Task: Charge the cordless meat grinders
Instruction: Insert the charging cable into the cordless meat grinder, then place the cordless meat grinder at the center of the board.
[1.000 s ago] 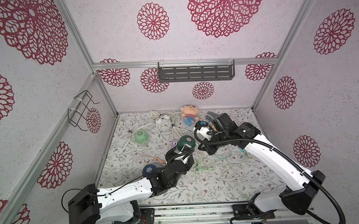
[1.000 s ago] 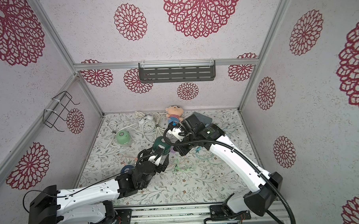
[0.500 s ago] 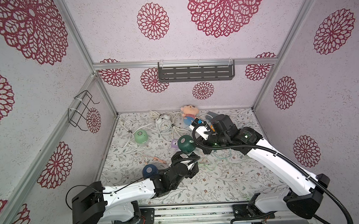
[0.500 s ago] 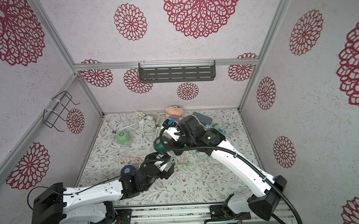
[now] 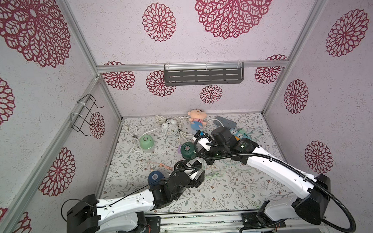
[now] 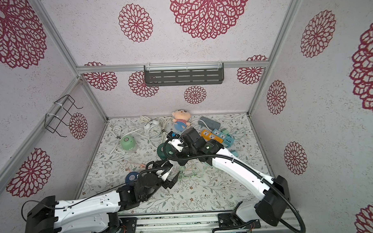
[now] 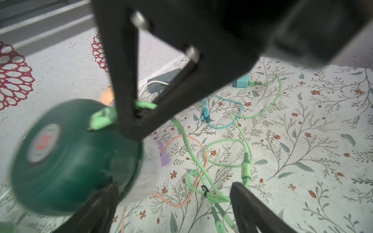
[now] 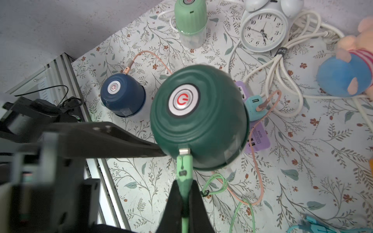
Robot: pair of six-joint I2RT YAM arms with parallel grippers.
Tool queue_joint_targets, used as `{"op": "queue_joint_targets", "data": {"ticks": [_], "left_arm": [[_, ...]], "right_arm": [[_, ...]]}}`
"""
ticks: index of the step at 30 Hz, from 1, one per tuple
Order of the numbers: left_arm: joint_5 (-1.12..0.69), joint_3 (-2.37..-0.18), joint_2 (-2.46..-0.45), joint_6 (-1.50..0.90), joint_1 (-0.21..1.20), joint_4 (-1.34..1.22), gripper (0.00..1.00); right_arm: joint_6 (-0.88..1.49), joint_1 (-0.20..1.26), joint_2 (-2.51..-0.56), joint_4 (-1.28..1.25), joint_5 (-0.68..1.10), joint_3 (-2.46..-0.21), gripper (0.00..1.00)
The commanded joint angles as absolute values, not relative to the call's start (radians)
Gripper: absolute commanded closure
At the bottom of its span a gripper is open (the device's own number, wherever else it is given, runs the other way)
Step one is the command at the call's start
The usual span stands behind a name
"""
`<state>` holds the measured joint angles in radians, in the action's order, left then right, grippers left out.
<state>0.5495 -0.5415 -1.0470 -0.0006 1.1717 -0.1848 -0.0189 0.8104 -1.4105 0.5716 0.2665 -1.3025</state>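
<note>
Right tool [image 8: 183,187] pinches green plug [image 8: 183,161], apparently touching dark green grinder [image 8: 198,117].

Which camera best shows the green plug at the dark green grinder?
The right wrist view: the plug is sharp and centred, its metal tip at the grinder, right pincer shut on it. The left wrist view shows it blurred; the top views don't show it clearly.

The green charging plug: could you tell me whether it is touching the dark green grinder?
Touching. The right wrist view shows the green charging plug with its metal tip meeting the dark green grinder, no gap.
</note>
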Motion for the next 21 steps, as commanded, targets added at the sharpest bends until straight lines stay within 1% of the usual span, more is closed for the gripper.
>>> {"op": "queue_joint_targets", "data": {"ticks": [1, 5, 7, 8, 10, 13, 21], "left_arm": [[0.627, -0.518, -0.923, -0.088, 1.207, -0.038, 0.1], [0.758, -0.538, -0.797, -0.184, 1.22, 0.15, 0.09], [0.862, -0.587, -0.77, -0.258, 1.212, 0.256, 0.03], [0.886, -0.621, -0.768, -0.308, 1.197, 0.319, 0.01], [0.876, -0.703, -0.777, -0.4, 1.136, 0.454, 0.01], [0.862, -0.769, -0.787, -0.459, 1.054, 0.551, 0.0], [0.741, -0.802, -0.761, -0.43, 0.89, 0.522, 0.0]], "right_arm": [[0.005, 0.808, -1.423, 0.473, 0.303, -1.303, 1.0], [0.015, 0.802, -1.482, 0.414, 0.337, -1.306, 1.0], [0.025, 0.802, -1.524, 0.377, 0.357, -1.32, 1.0], [0.028, 0.801, -1.543, 0.357, 0.366, -1.327, 1.0], [0.039, 0.801, -1.591, 0.315, 0.387, -1.35, 1.0], [0.053, 0.802, -1.664, 0.268, 0.42, -1.403, 1.0], [0.049, 0.799, -1.846, 0.219, 0.466, -1.581, 1.0]]}}
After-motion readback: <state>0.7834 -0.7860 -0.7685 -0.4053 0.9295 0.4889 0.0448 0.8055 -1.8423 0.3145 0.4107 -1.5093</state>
